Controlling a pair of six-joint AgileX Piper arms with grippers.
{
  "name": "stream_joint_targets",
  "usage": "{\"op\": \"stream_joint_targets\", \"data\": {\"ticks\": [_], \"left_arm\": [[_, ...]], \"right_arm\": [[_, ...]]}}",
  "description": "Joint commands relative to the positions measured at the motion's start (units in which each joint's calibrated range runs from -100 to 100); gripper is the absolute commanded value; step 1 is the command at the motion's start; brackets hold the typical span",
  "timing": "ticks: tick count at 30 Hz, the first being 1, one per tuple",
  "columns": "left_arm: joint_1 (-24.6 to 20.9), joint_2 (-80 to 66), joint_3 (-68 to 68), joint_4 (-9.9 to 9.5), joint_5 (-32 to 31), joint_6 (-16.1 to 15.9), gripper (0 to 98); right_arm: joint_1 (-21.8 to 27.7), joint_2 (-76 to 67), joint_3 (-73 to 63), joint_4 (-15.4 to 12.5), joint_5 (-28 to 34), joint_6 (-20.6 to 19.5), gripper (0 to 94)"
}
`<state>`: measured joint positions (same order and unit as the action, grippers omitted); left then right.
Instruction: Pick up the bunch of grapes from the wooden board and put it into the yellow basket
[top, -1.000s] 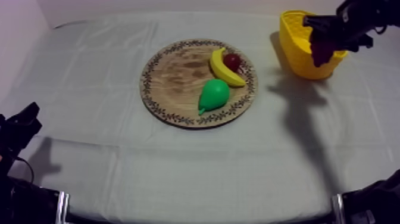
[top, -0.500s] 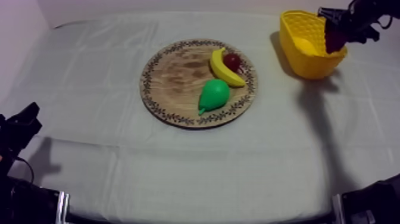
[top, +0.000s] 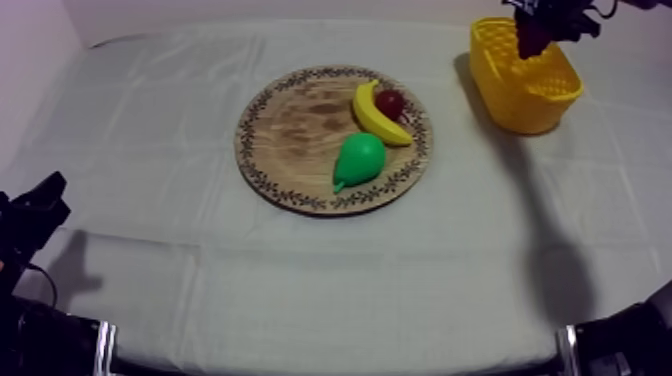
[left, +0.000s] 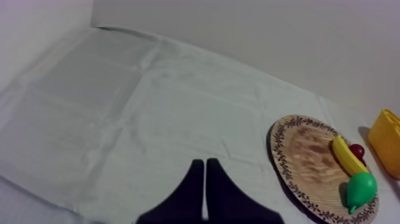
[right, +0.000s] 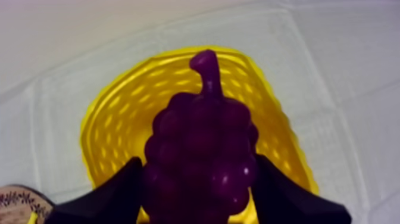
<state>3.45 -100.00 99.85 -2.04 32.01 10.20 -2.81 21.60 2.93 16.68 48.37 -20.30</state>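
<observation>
Likely risk: released off-centre, the bunch of grapes (right: 202, 134) could strike the rim of the yellow basket (right: 116, 113) and drop onto the tabletop, or tip the light basket over. The right hand (right: 197, 168) grips the grapes between its two black fingers, stem pointing away from it, in the air over the basket's opening. The left hand (left: 204, 176), closed on nothing, sits low, well apart from the wooden board (left: 297, 155).

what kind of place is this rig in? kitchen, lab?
Probably a robot lab bench, not a kitchen: a cloth-covered table against a bare wall, a toy banana and pear on a wooden board, and the right gripper holding a bunch of grapes over a yellow basket.
</observation>
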Motion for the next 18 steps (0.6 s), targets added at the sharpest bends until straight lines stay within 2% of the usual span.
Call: {"op": "stream_joint_targets", "data": {"ticks": [1,9,18], "left_arm": [[-0.02,0.00,0.03,0.02,0.00,-0.02,0.1],[-0.02,0.00,0.03,0.02,0.00,-0.02,0.1],[-0.02,0.00,0.03,0.02,0.00,-0.02,0.1]], "right_arm": [[-0.05,3.96,-2.75,0.38,0.18,-0.25,29.6],[0.09,12.28,-7.34,1.35,-0.04,-1.03,29.2],[0.87,14.87,-6.64,1.48,-1.05,-1.05,29.2]]}}
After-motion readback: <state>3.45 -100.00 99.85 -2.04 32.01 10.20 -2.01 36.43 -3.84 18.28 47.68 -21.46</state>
